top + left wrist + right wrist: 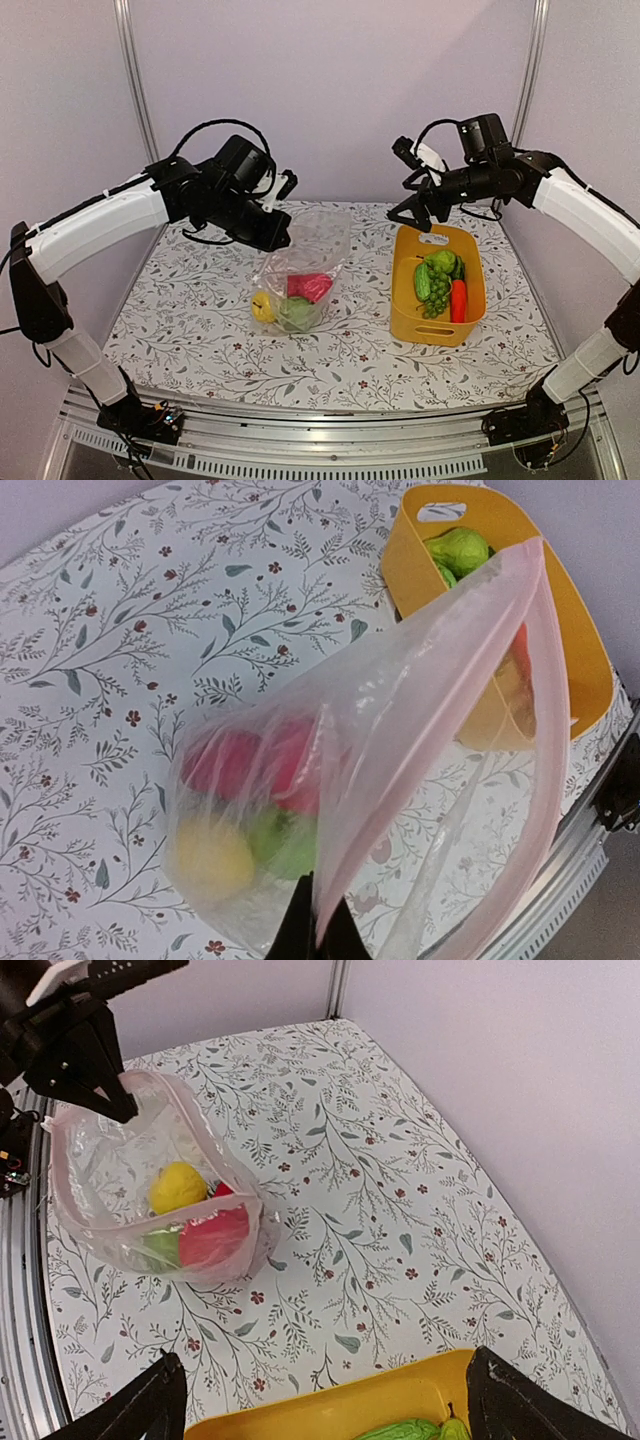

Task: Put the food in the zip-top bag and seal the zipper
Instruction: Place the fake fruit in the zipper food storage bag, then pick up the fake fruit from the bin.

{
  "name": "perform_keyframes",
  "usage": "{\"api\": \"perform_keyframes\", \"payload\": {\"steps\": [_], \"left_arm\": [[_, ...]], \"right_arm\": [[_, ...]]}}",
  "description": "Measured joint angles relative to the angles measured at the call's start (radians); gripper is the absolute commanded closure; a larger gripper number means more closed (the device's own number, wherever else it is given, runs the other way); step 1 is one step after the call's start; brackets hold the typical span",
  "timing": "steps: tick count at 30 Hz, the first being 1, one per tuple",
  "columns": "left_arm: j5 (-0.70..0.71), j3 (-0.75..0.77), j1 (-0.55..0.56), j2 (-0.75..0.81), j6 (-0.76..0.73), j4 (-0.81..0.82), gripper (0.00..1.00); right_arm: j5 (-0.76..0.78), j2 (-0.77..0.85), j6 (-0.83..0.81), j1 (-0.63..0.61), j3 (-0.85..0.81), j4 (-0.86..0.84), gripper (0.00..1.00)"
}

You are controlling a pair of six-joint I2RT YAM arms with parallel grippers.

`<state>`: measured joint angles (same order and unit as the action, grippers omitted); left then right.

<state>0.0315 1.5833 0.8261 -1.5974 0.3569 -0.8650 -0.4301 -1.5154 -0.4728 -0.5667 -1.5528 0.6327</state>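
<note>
From above, my left fingers (281, 237) are together, clamped on the top edge of the clear, crinkly plastic zip-top bag (318, 240). The bag hangs below them down to the floral table (200, 330). In its bottom lie a yellow round piece (263, 306), a red piece (310, 287) and a green piece (296, 314). My right fingers (408, 212) stand spread apart with nothing between them, hovering over the far end of the yellow plastic basket (476, 290). The remaining food lies just below and nearer the arm bases: a green pear (440, 262), a green cucumber (422, 282), a green grape bunch (438, 296) and a red-orange carrot (458, 300). Cucumber and carrot both lie lengthwise along the basket, so I judge the right arm is the one to drop in and close across them.

At my left wrist, the dark fingers pinch the film at the bottom edge. The bag opens away from them, its pinkish zipper strip (545, 680) unsealed, and the basket lies just beyond it.

At my right wrist, the fingers sit wide at both lower corners with the basket rim and green tops between them. The bag stands well ahead on the left, its mouth open towards me.
</note>
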Motion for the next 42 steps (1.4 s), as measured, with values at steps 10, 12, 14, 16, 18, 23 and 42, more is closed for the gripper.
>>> {"api": "perform_keyframes", "payload": {"steps": [10,12,14,16,18,23,42], "left_arm": [[-0.003,0.018,-0.003,-0.026,-0.007,0.000,1.00],[-0.005,0.018,-0.003,-0.026,-0.007,0.000,1.00],[-0.007,0.019,-0.003,-0.026,-0.007,0.001,1.00],[-0.010,0.019,-0.003,-0.026,-0.007,0.001,1.00],[-0.013,0.019,-0.003,-0.026,-0.007,0.002,1.00],[-0.017,0.014,-0.004,-0.025,-0.007,0.014,1.00],[-0.017,-0.009,-0.004,-0.023,-0.013,0.020,1.00]], "right_arm": [[0.089,0.073,-0.022,0.128,0.175,0.057,0.08],[0.106,0.076,-0.026,0.145,0.191,0.071,0.10],[0.124,0.076,-0.033,0.164,0.206,0.084,0.13],[0.143,0.076,-0.040,0.193,0.221,0.106,0.16],[0.160,0.074,-0.043,0.224,0.227,0.129,0.18],[0.200,0.044,-0.049,0.295,0.237,0.168,0.25],[0.309,-0.210,-0.040,0.315,0.260,0.243,0.42]]}}
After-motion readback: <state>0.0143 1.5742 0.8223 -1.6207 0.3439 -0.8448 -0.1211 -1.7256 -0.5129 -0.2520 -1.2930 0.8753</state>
